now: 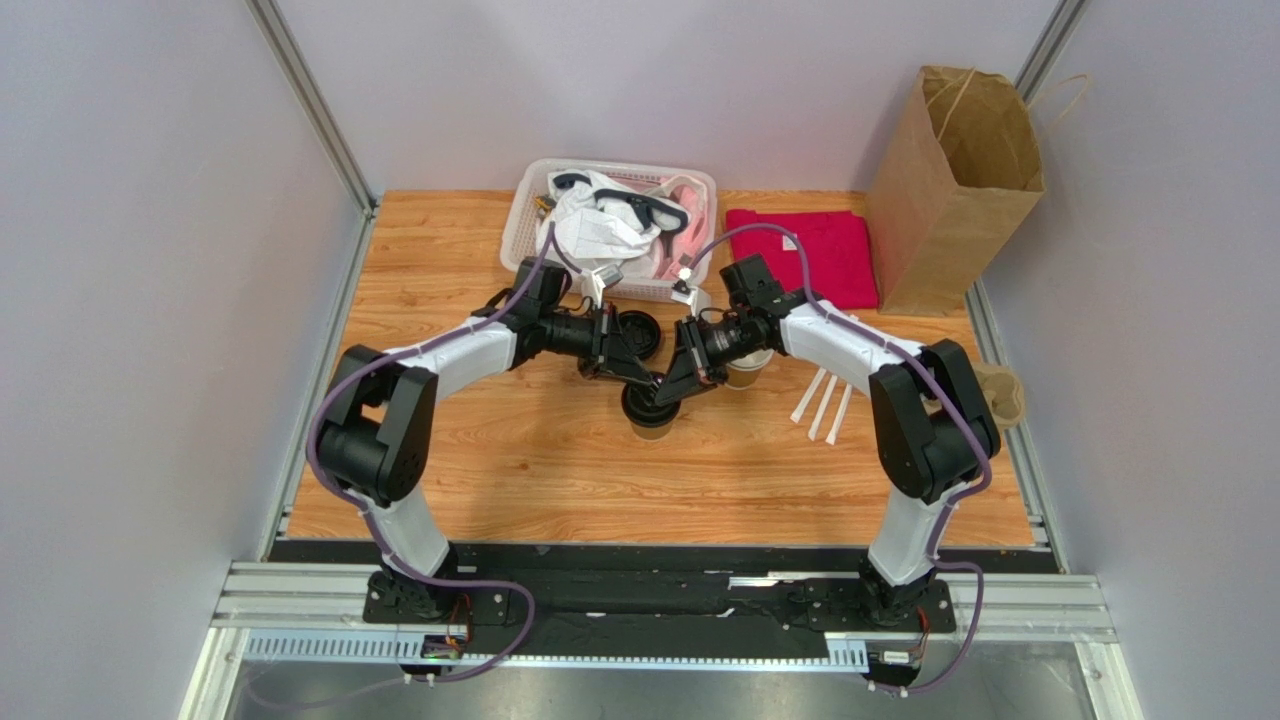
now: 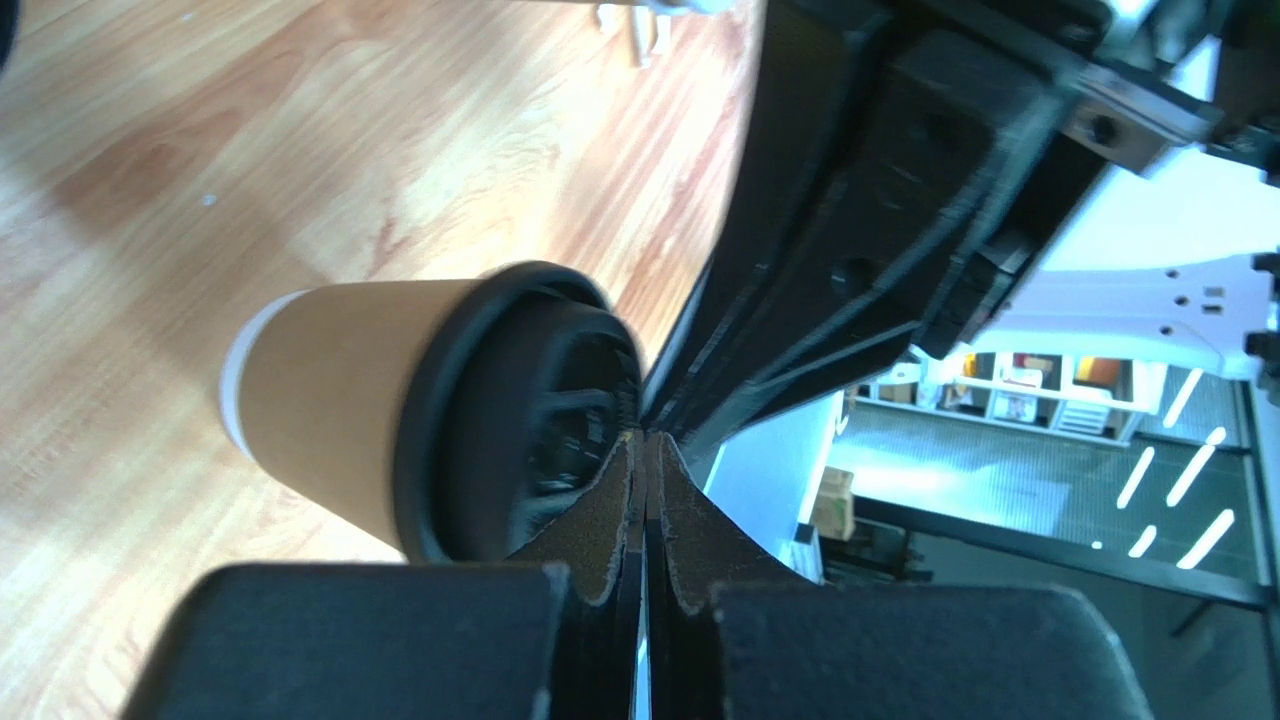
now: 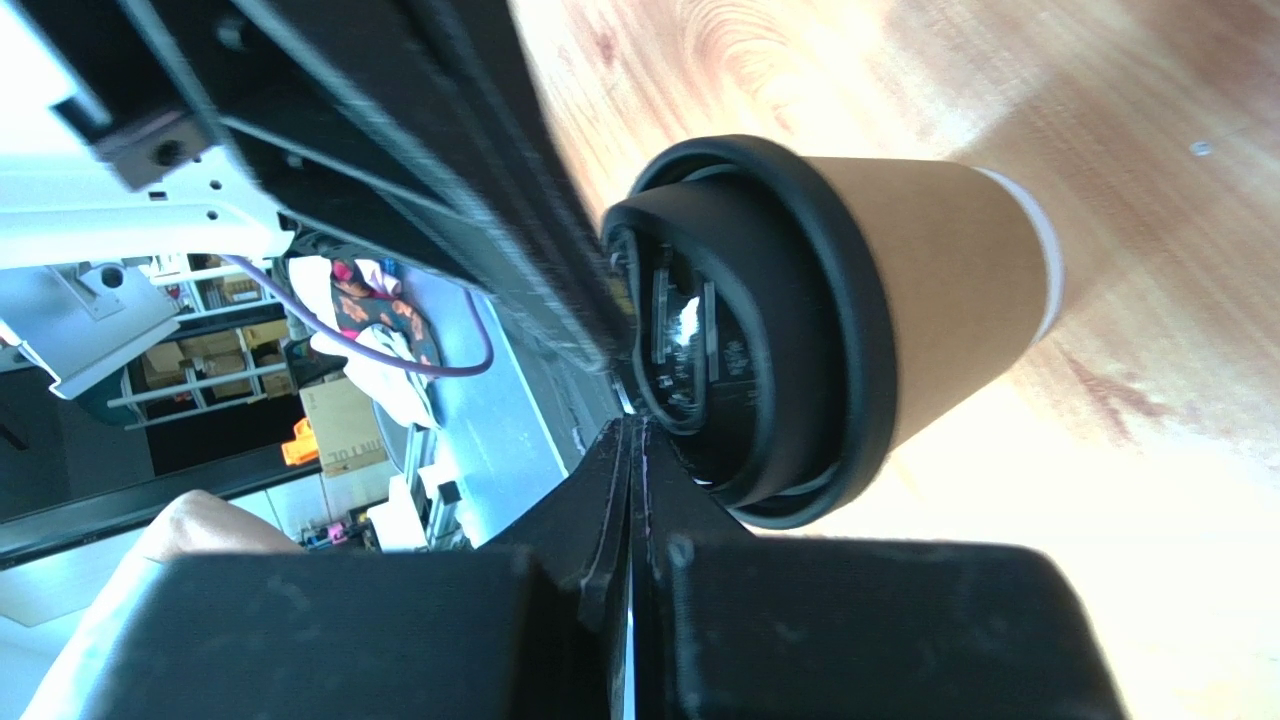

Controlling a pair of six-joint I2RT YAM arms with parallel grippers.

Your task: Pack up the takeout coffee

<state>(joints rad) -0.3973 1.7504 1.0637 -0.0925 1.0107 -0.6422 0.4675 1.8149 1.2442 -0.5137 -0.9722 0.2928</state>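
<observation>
Seemingly we are seating the black lid (image 3: pixel 781 300) on the takeout coffee (image 2: pixel 323 413) standing mid-bench (image 1: pixel 496 465), both arms' jaws pressed together at its rim; next, one pair must spread to grip it for the paper bag (image 1: pixel 957 165).

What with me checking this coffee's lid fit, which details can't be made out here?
Top view: the left arm and right arm overhang the takeout coffee; its wall barely shows.
Left wrist: the right arm blocks the lid's far side.
Top view: the paper bag hides its own inside; basket contents too small to name.
Wrist views: whether the shut left fingers and right fingers touch the lid is unclear.
</observation>
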